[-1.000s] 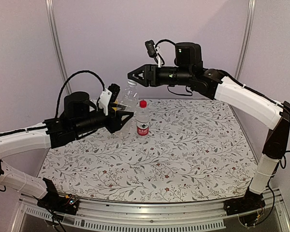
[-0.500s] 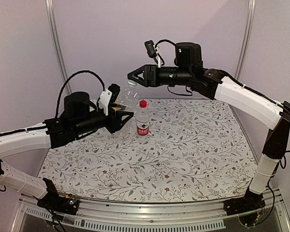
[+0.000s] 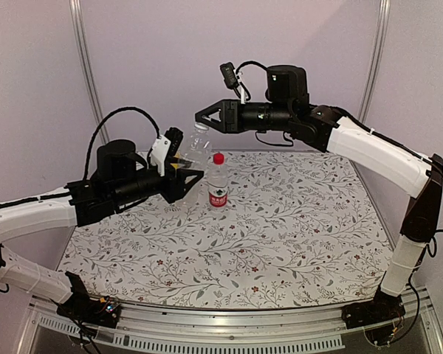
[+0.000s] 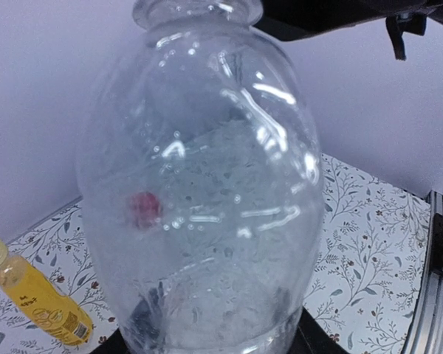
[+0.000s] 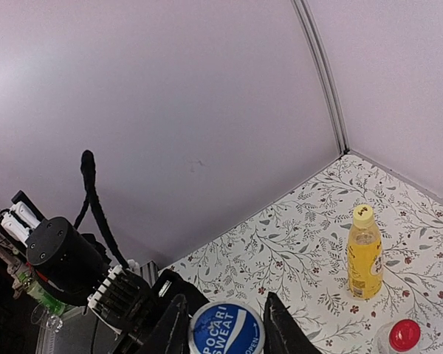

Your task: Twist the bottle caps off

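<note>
A: Above the table (image 3: 295, 228), toward eleven o'clock from its middle, what does the left gripper (image 3: 188, 177) have?

B: The clear bottle (image 3: 197, 141). Its jaws are clamped round the lower body and hold it off the cloth, with the neck tipped up toward one o'clock. In the left wrist view the bottle fills the middle of the frame. The fingers there are only dark shapes seen through its base, so I would not swear to exactly where they press.

A: And the right gripper (image 5: 227, 326)?

B: It reaches in from three o'clock to the bottle's top. In its own wrist view the blue-white cap (image 5: 227, 332) sits at six o'clock, with a black finger (image 5: 171, 328) tight against each side. So it is closed on the cap.

A: Where are the other two bottles?

B: The red-label bottle (image 3: 218, 188) stands upright on the table at twelve o'clock from the middle, just beside the left gripper's tip, with its red cap (image 3: 218, 158) on. The yellow bottle (image 5: 364, 258) also stands upright, with its yellow cap (image 5: 362, 214) on. It is at four o'clock in the right wrist view, apart from the red cap at five o'clock. From above it is mostly hidden behind the left gripper.
</note>
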Available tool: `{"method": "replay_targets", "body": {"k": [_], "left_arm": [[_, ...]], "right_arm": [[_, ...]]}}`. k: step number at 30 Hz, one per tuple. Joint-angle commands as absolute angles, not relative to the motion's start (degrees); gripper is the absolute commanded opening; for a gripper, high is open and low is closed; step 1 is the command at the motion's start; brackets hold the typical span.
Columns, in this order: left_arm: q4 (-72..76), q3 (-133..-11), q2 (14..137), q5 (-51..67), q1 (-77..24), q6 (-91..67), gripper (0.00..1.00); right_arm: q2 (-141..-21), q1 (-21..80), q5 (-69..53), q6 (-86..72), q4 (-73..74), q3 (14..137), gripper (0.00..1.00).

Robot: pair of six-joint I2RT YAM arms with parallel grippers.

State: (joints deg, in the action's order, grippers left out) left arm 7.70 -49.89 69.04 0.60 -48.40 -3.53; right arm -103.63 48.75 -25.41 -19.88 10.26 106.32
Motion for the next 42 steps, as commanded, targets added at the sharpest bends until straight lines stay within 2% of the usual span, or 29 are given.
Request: {"method": "replay_targets", "body": {"k": [1, 4, 6, 8, 11, 16, 18, 23, 30, 33, 42], "left_arm": [[7.47, -51.42, 67.98, 0.13, -49.24, -2.99, 0.48], [7.72, -51.15, 67.39, 4.83, -49.19, -2.55, 0.48], [9.55, -50.16, 66.12, 14.44, -48.82, -1.87, 0.49], [12.27, -49.01, 65.40, 28.30, -48.29, -1.26, 0.50], [17.45, -47.59, 65.70, 44.45, -47.89, -3.16, 0.51], [22.97, -47.24, 68.11, 57.40, -46.67, -7.81, 0.51], [24.19, -47.43, 69.21, 60.28, -46.42, -9.46, 0.51], [22.34, -48.28, 70.17, 58.53, -46.14, -9.44, 0.50], [17.95, -49.10, 69.31, 47.22, -45.46, -7.17, 0.50], [15.75, -49.76, 69.35, 42.75, -45.46, -6.18, 0.49], [14.21, -49.99, 69.17, 36.93, -45.26, -5.51, 0.49]], "right_arm": [[-104.60, 49.22, -26.71, -19.49, 9.29, 106.39, 0.26], [-103.88, 48.44, -32.32, -16.50, 7.27, 105.57, 0.11], [-102.93, 46.83, -46.24, -11.27, 4.39, 103.70, 0.05], [-102.22, 46.00, -59.12, -4.34, 5.22, 102.98, 0.05], [-101.44, 45.89, -68.58, 7.22, 10.02, 103.39, 0.06], [-102.54, 45.64, -77.88, 10.22, 11.69, 104.51, 0.09], [-102.70, 45.40, -79.08, 10.43, 11.82, 104.50, 0.13], [-102.74, 44.68, -77.85, 8.94, 11.76, 104.78, 0.14], [-102.13, 44.47, -70.82, 6.91, 12.75, 104.75, 0.18], [-102.13, 44.32, -67.73, 6.23, 13.36, 104.85, 0.24], [-101.14, 43.95, -63.21, 5.36, 14.23, 104.77, 0.58]]}}
